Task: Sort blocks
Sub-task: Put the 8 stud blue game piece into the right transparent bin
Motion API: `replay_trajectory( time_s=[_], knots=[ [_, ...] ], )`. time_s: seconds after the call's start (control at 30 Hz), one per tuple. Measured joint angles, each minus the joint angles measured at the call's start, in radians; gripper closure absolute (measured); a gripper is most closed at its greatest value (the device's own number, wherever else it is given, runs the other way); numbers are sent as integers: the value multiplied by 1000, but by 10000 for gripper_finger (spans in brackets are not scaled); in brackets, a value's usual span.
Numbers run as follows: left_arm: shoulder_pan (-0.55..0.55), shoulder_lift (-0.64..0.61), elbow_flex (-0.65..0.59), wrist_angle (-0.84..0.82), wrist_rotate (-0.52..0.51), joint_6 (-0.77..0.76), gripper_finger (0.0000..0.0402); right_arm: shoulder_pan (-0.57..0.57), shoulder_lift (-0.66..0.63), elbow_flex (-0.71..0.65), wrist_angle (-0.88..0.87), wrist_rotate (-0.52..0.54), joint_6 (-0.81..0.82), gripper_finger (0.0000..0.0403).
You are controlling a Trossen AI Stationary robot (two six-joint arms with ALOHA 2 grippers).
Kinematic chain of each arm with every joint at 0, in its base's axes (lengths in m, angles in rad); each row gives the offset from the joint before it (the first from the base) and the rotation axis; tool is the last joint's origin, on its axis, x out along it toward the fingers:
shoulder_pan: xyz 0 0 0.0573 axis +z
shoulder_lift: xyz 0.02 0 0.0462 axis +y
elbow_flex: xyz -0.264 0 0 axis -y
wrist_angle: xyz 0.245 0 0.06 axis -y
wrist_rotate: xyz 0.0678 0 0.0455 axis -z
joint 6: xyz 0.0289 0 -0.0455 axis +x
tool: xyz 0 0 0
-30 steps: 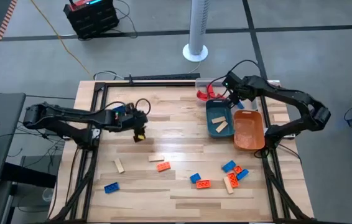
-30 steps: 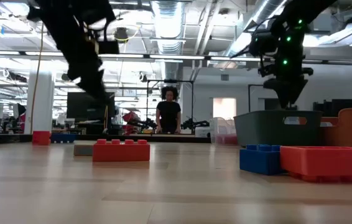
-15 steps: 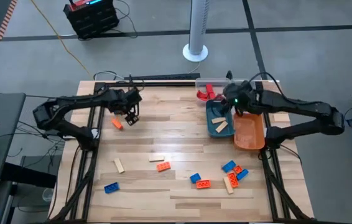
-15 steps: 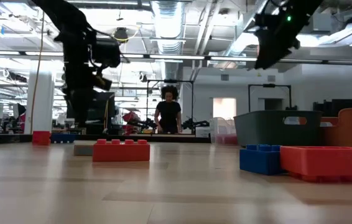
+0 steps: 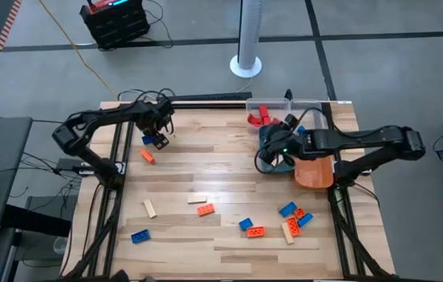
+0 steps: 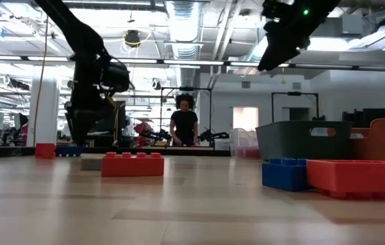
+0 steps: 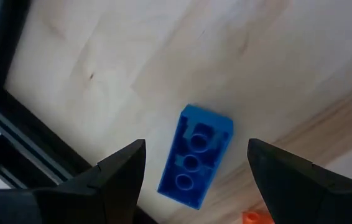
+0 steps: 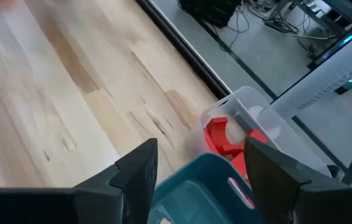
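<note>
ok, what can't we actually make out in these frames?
- Teal tray contents: high view, the right gripper and arm cover it.
- Clear tray: right wrist view, only red pieces show; count unclear.
- Blue block: left wrist view, left gripper open above it; height over it unclear.

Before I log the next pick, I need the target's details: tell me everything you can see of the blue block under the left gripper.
The blue block is a small rectangular plastic-looking brick lying flat on the bare wooden table, far-left area. Its hollow underside with three round tubes faces up. The left gripper hovers above it, fingers open on either side, not touching. An orange block lies nearby.
</note>
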Motion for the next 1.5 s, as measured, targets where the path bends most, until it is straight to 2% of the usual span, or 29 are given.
replay_trajectory(
  time_s=[0.27,0.37,0.53,0.7,0.8,0.9,1.1,1.3,1.5],
  knots=[
    [72,92,0,-1,94,65,136,-1,59,0,16,2,-8,164],
    [75,99,0,-4,100,79,174,6,60,0,15,2,-8,164],
    [71,97,0,-4,108,99,281,28,50,0,16,2,-9,164],
    [26,48,-1,36,166,134,280,60,60,-1,28,-15,-7,164],
    [-34,-29,-1,129,250,121,280,90,64,-37,119,-23,-29,164],
    [-114,-122,-1,271,329,101,280,120,56,-106,287,-31,-68,164],
    [-298,-258,-1,600,445,96,280,126,58,-191,598,-166,-123,164],
    [-464,-277,-1,849,463,129,280,120,87,-207,781,-205,-154,164],
    [-550,-227,-2,1050,460,129,280,109,201,-209,955,-202,-213,164]
  ],
)
